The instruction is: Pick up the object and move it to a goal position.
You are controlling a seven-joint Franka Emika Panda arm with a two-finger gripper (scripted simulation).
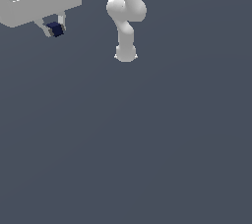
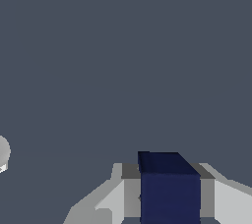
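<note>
Cube (image 1: 56, 30) clamped between jaws of gripper (image 1: 55, 30), upper left of exterior frame; wrist view confirms cube (image 2: 170, 188) gripped on both sides. Pick-up judged done; carry to goal remains, no goal marker visible. Plain grey surface (image 1: 147, 144) everywhere, arm base (image 1: 125, 53) only obstacle, top centre.

Both renders were evenly and dimly lit, with flat slate-grey ground and no cast shadows or glare. My arm (image 1: 126, 21) showed soft shading, brighter on its upper surfaces. Edges looked coarse and slightly blurred. The cube (image 2: 170, 188) showed a darker top face than front. No lens distortion appeared.
</note>
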